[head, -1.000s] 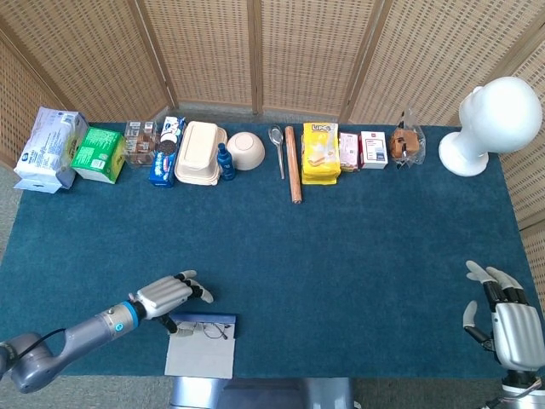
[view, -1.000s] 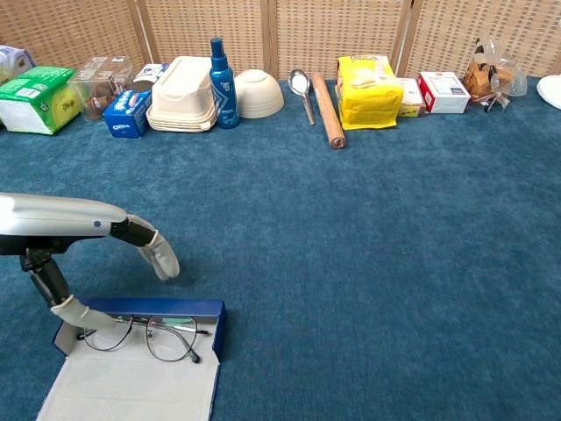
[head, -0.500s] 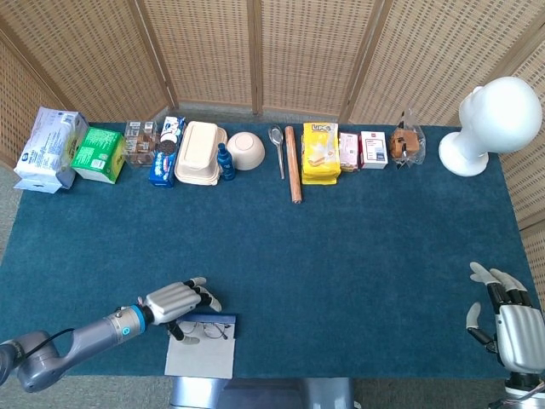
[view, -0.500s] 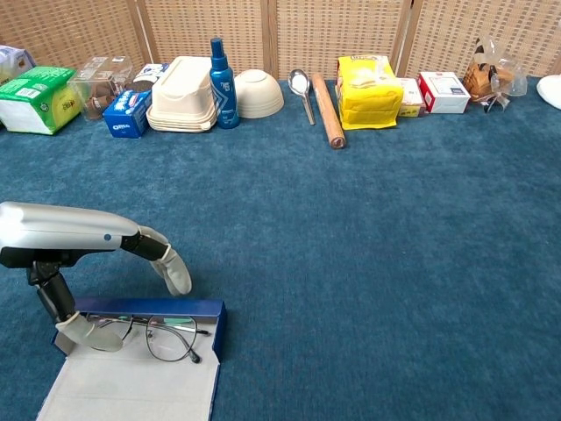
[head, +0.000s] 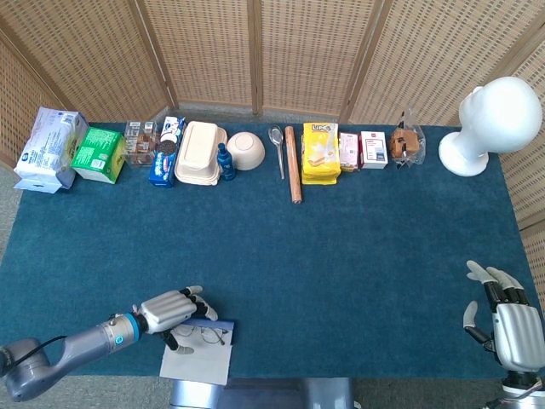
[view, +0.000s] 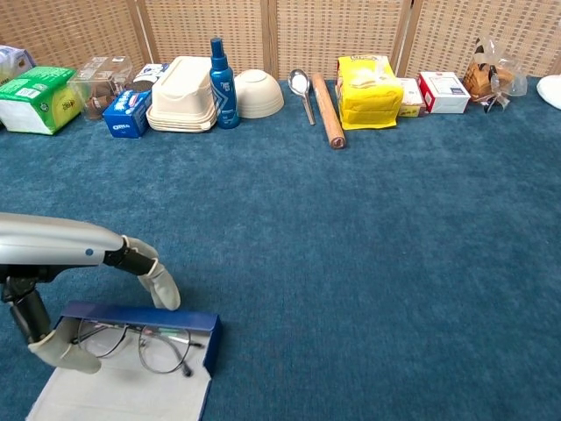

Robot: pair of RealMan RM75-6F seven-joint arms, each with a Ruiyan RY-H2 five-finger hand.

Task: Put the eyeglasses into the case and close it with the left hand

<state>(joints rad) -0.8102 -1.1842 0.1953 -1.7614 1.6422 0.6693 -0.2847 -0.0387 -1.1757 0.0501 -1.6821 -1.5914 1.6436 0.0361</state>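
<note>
- Surface: blue-carpeted table (head: 341, 247).
- Open eyeglasses case (view: 131, 368) lies at the near edge, eyeglasses (view: 131, 344) inside.
- Left hand (head: 174, 308) grasps the case's far wall.
- Right hand (head: 509, 319): fingers spread, empty.

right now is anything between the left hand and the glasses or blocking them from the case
Nothing visible does. The left hand is already at the thin wire-framed eyeglasses, which lie across the open blue case with its pale lid flat toward the camera. No other object is near.
</note>
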